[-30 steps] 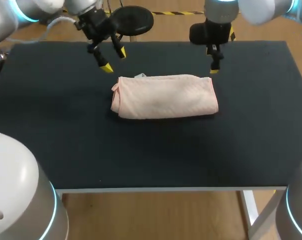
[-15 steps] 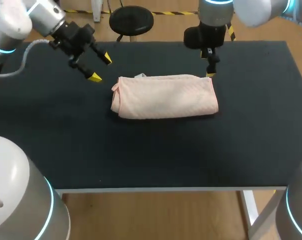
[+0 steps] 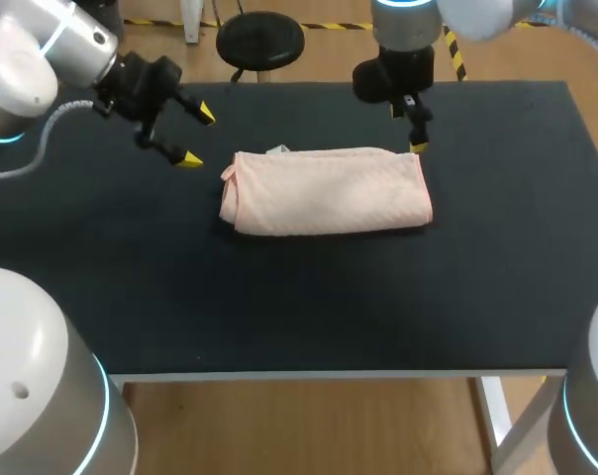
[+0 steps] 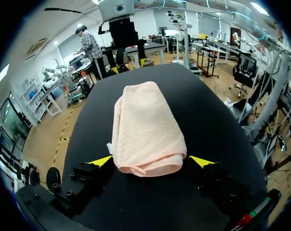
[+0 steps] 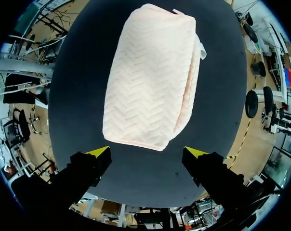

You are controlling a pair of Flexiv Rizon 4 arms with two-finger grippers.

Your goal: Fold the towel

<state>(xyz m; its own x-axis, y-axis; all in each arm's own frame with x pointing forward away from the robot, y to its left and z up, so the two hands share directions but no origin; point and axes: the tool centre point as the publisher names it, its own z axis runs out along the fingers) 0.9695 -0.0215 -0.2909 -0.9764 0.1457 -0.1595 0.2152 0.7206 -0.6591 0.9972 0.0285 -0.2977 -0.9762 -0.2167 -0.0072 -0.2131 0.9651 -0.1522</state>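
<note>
While left pincer (image 3: 198, 137) and right pincer (image 5: 146, 154) gape, folded pink towel (image 3: 327, 193), tiny white tag (image 3: 277, 150) unreadable

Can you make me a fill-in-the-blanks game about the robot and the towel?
The folded towel lies on a ____ table.
The left gripper has bright ____ tips.
The left gripper and the right gripper both stand ____, holding nothing.
Missing words: black; yellow; open.

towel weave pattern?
Herringbone zigzag on the folded pale peach towel, clearest in the right wrist view.
</note>
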